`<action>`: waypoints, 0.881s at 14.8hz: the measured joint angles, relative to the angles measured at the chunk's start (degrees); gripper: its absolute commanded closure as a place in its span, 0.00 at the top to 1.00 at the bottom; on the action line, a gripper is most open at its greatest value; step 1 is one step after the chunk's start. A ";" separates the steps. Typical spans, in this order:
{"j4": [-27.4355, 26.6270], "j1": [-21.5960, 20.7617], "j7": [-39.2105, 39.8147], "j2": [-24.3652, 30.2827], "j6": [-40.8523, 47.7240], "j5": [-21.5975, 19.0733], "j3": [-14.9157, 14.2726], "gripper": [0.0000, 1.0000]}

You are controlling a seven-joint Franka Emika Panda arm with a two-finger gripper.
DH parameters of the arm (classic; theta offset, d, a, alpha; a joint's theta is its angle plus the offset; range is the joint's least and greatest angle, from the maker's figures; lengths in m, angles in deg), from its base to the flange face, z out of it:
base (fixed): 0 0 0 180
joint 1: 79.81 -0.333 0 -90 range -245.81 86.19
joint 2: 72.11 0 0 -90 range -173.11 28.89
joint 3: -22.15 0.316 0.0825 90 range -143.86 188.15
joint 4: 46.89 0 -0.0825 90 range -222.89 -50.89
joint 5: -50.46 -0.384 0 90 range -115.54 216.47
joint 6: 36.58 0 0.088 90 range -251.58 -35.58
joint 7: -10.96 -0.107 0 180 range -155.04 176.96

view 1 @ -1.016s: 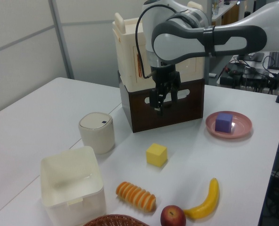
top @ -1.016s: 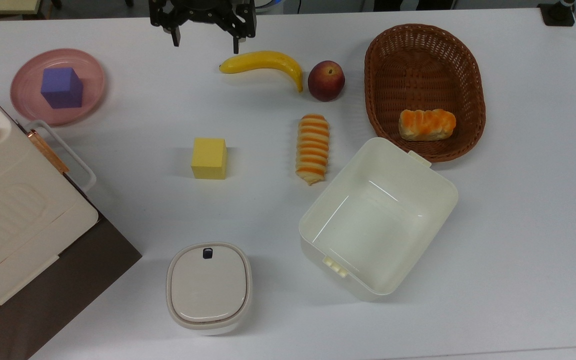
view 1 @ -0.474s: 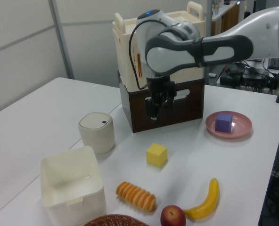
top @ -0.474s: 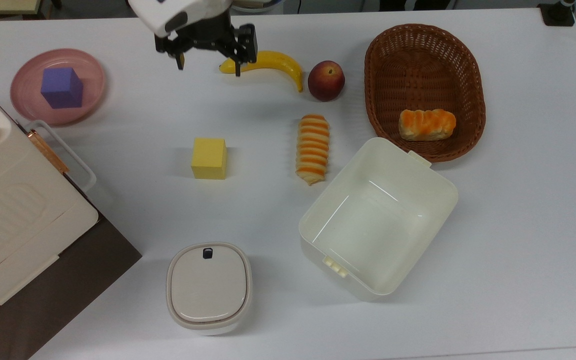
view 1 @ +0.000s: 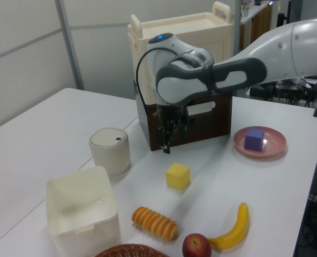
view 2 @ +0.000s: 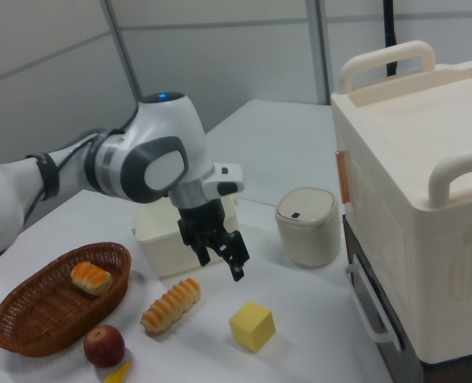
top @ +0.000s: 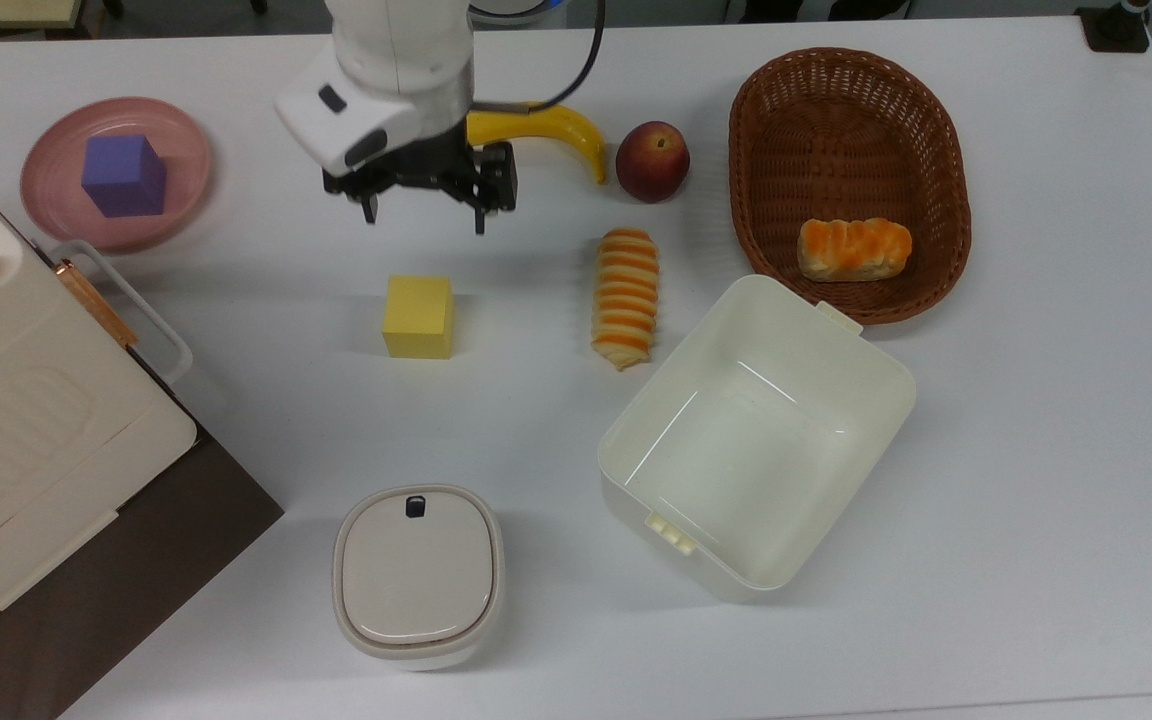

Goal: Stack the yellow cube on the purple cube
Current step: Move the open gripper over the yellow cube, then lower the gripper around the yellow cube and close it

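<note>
- Since the earlier frames the gripper [top: 425,212] has travelled down the top view from the far edge of the bench [top: 1036,450], past the banana [top: 556,128], toward the yellow cube [top: 418,316] — nothing else has shifted.
- Its fingers [top: 481,215] are spread apart and hold nothing; they hang above the bench, at about 12 o'clock from the yellow cube in the top view, clear of it.
- The yellow cube sits alone on the bench, with the striped bread roll [top: 625,297] at its 3 o'clock.
- The purple cube [top: 123,176] rests in the pink plate [top: 46,200] — at roughly 10 o'clock from the yellow cube, well apart.
- In the left view the gripper [view 1: 166,145] hangs in front of the brown-and-cream box [view 1: 201,32].
- In the right view the gripper [view 2: 226,259] is above the yellow cube [view 2: 252,325].
</note>
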 measured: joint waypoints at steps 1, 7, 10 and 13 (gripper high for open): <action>0.01 0.00 0.00 -0.88 -0.80 0.00 0.00 1.00; 0.02 0.04 0.04 -5.14 -3.32 0.05 0.00 1.00; -0.01 0.44 1.66 -6.43 -3.32 0.11 -0.01 1.00; -0.09 1.04 3.21 -7.86 -3.32 0.12 -0.03 1.00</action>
